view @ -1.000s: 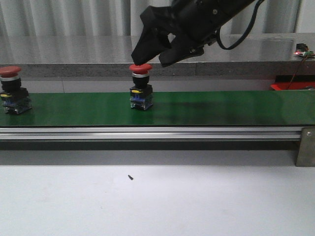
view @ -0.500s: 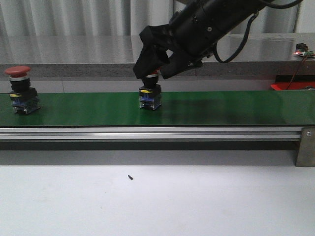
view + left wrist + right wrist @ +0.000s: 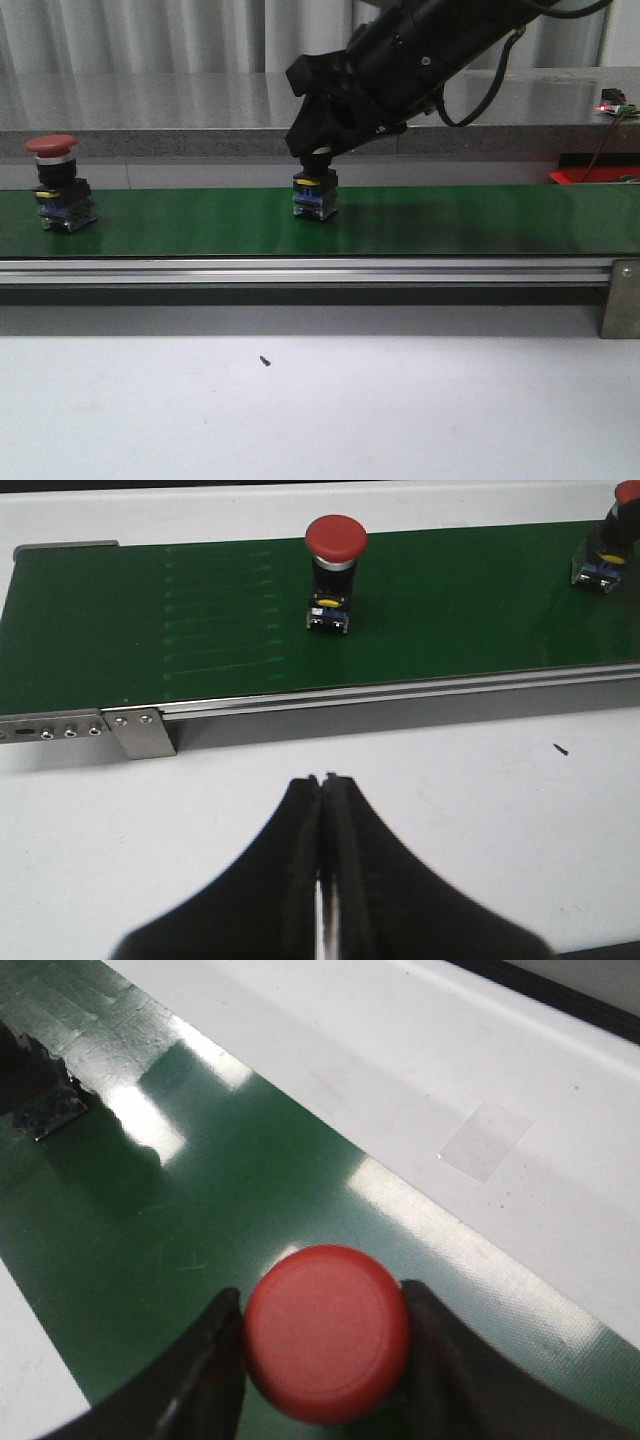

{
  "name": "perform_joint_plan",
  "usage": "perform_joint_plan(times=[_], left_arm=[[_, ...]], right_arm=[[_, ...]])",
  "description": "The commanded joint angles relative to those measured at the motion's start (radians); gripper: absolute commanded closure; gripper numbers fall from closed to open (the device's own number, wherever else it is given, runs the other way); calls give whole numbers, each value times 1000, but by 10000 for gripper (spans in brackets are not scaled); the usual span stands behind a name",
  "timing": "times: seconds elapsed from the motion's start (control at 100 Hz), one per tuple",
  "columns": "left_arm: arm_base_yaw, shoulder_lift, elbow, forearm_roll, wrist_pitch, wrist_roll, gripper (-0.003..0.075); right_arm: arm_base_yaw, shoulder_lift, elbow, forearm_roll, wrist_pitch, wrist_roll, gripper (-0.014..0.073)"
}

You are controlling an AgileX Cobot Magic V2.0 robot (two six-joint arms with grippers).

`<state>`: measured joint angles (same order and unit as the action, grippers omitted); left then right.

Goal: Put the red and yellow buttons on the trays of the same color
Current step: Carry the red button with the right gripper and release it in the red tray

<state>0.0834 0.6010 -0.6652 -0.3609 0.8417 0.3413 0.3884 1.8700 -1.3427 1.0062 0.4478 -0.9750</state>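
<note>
A red button (image 3: 327, 1332) stands on the green belt (image 3: 480, 220) at mid-table. My right gripper (image 3: 320, 1302) is shut on its red cap, a finger on either side. In the front view the gripper (image 3: 318, 150) covers the cap, and only the button's black, yellow and blue base (image 3: 314, 196) shows. Another red button (image 3: 60, 180) stands upright on the belt's left end and also shows in the left wrist view (image 3: 334, 570). My left gripper (image 3: 322, 780) is shut on nothing, above the white table in front of the belt. No yellow button or yellow tray is in view.
An aluminium rail (image 3: 300, 270) runs along the belt's front edge, with a bracket (image 3: 622, 298) at its right end. A flat red object (image 3: 590, 175) lies behind the belt at the far right. A grey ledge (image 3: 150, 105) runs behind. A small dark speck (image 3: 265, 360) lies on the white table.
Both buttons have travelled to the right along the belt. My right gripper came down over the middle button and closed on its cap.
</note>
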Motion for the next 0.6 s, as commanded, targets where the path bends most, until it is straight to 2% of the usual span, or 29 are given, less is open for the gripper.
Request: perform_joint_plan(times=[0.0, 0.17, 0.59], left_arm=[[-6, 3, -24, -29, -66, -4, 740], [-6, 3, -24, -29, -66, -4, 740], [-6, 3, -24, -29, -66, -4, 740]], right_arm=[[-24, -74, -32, 28, -5, -5, 421], [-120, -143, -32, 27, 6, -5, 421], [-490, -184, -32, 27, 54, -5, 421]])
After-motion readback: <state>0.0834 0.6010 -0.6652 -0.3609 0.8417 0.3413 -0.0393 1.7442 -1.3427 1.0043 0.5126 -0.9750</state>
